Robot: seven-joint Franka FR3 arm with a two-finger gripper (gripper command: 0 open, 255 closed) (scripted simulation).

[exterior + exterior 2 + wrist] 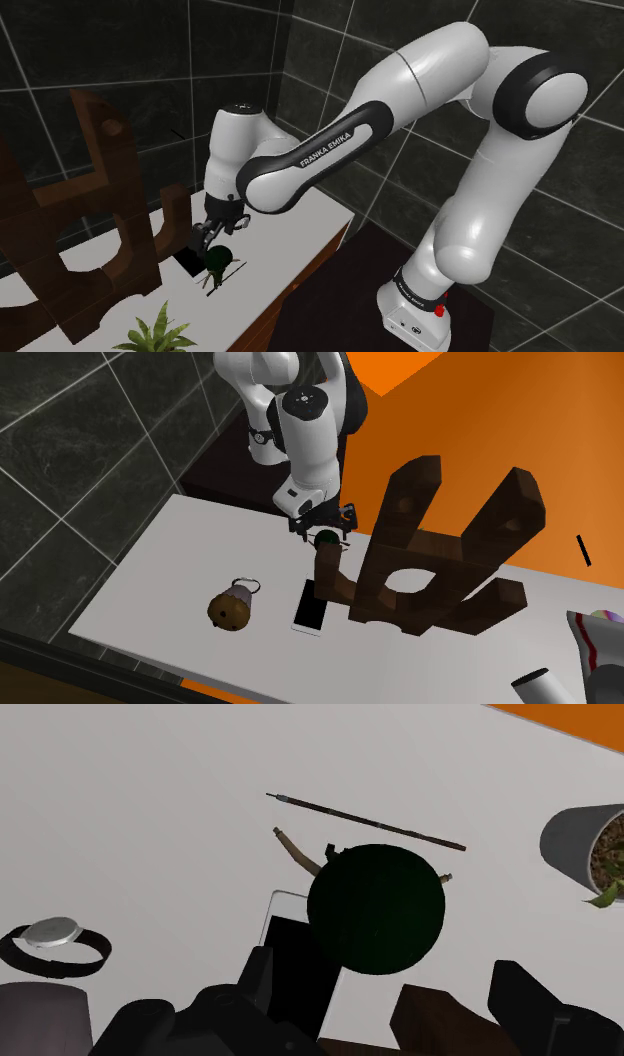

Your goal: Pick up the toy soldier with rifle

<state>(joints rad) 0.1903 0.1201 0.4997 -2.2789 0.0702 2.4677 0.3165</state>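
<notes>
toy soldier [375,909] | I see dk-green round helmet from above, tan arms out, thin dark rifle [365,821] across front | pose: upright | loc: on white tabletop [150,814], just beside black-faced phone [295,954]

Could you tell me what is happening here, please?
A white Franka arm reaches down over a white table. Its black gripper, fingers apart, hangs just above a toy soldier with a dark green helmet and a thin rifle, next to a flat phone. Nothing is gripped yet.

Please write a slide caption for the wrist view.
Open fingers above a dark green toy soldier with rifle, near a phone.
</notes>
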